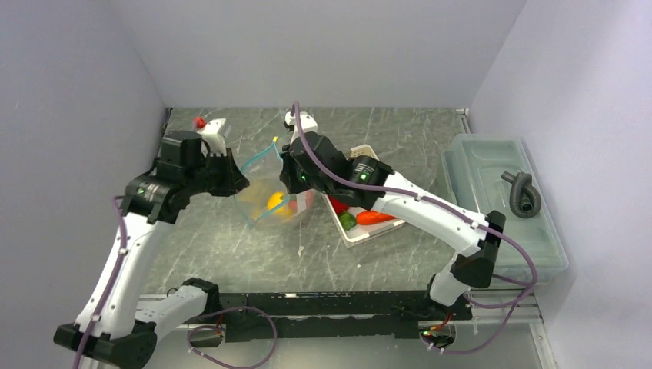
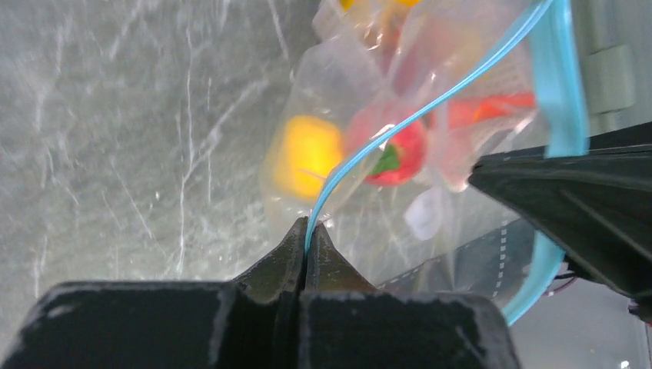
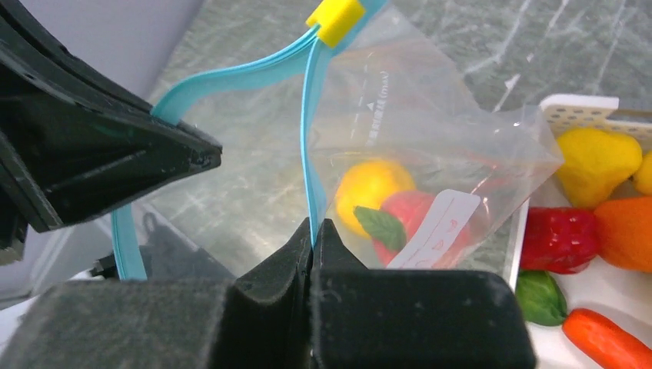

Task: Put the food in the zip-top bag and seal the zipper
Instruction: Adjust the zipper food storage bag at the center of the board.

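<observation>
The clear zip-top bag (image 1: 271, 196) hangs between my two grippers with its mouth spread open. My left gripper (image 1: 241, 183) is shut on one side of the teal zipper strip (image 2: 400, 123), shown in the left wrist view (image 2: 307, 229). My right gripper (image 1: 286, 174) is shut on the other strip (image 3: 307, 138), shown in the right wrist view (image 3: 314, 225). A yellow slider (image 3: 334, 20) sits at the strip's far end. Inside the bag lie a yellow lemon (image 3: 369, 184) and a red piece with a green leaf (image 3: 415, 223).
The white perforated basket (image 1: 355, 235) to the right of the bag holds a red pepper (image 3: 557, 238), an orange (image 3: 627, 231), a yellow potato-like piece (image 3: 596, 157), a green piece (image 3: 538, 296) and a carrot (image 3: 607, 338). A translucent lidded bin (image 1: 492, 177) stands at far right.
</observation>
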You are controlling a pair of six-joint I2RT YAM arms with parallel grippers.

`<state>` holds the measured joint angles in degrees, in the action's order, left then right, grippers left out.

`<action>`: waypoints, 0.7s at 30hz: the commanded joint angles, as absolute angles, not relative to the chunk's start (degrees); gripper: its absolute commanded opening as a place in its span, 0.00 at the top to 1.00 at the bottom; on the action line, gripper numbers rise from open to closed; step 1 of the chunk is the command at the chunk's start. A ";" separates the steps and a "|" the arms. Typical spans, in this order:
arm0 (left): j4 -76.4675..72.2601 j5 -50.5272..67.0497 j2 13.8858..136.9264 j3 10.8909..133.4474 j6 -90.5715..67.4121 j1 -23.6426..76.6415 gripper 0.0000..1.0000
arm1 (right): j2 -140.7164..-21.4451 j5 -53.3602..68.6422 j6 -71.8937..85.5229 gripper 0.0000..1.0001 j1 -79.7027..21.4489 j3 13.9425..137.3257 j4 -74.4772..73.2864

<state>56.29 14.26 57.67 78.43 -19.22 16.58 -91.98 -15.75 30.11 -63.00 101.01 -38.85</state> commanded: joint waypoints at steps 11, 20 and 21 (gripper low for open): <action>53.05 19.81 65.36 66.17 -19.99 16.61 1.00 | -100.40 -12.54 31.67 1.00 -58.58 95.73 -38.49; 56.10 22.29 59.78 72.85 -19.26 16.61 1.00 | -91.88 -20.06 30.17 1.00 -61.24 101.30 -38.83; 56.00 23.84 60.00 72.12 -19.39 16.61 1.00 | -90.92 -21.42 29.94 1.00 -61.42 101.17 -38.14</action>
<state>55.46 19.38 61.41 71.16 -20.18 16.58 -97.78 -15.42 31.05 -60.31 97.19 -40.25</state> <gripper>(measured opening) 0.012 0.015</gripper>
